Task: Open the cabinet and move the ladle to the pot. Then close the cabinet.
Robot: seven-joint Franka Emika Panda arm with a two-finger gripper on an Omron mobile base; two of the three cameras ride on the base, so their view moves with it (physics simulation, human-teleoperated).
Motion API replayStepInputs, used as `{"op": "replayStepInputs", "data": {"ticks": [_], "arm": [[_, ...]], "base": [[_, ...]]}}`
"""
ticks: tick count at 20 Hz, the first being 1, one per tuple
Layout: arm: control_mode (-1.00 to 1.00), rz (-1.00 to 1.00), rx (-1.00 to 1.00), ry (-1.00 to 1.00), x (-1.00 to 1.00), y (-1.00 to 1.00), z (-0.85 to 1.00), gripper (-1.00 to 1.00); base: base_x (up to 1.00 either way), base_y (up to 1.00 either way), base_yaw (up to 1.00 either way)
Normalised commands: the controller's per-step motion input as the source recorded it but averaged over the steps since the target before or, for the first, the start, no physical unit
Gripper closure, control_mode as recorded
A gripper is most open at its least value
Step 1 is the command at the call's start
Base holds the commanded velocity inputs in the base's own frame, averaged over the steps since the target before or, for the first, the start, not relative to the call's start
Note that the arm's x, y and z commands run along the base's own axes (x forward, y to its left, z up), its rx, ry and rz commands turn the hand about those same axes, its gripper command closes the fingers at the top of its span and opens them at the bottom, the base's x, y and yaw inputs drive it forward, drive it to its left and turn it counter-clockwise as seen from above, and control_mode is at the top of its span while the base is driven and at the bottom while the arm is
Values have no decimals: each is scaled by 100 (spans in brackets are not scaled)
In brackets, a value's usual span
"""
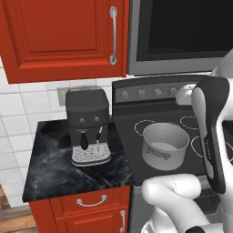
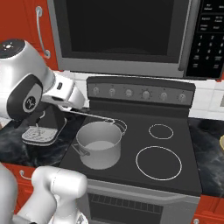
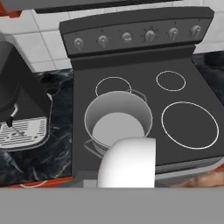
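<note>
We found the pot empty on the stove's near-left burner, right of the coffee machine. The red cabinet stood closed above. We could not tell how the gripper's fingers stood.

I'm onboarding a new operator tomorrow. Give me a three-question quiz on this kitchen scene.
1. True or false: the pot sits on the stove's front left burner.
2. What stands on the black counter left of the stove?
A. toaster
B. coffee machine
C. kettle
3. Fill in: the red wall cabinet door above the counter is ____.

Key: 1 true. 2 B, the coffee machine. 3 closed.
</note>
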Motion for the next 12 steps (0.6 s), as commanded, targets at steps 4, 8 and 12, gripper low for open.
{"op": "replayStepInputs", "data": {"ticks": [4, 8, 12], "arm": [[-100, 0, 3, 1, 25, -1, -49, 100], [-100, 0, 0, 0, 27, 0, -55, 100], [-100, 0, 0, 1, 26, 0, -46, 100]], "base": [[0, 0, 0], [0, 0, 0], [0, 0, 0]]}}
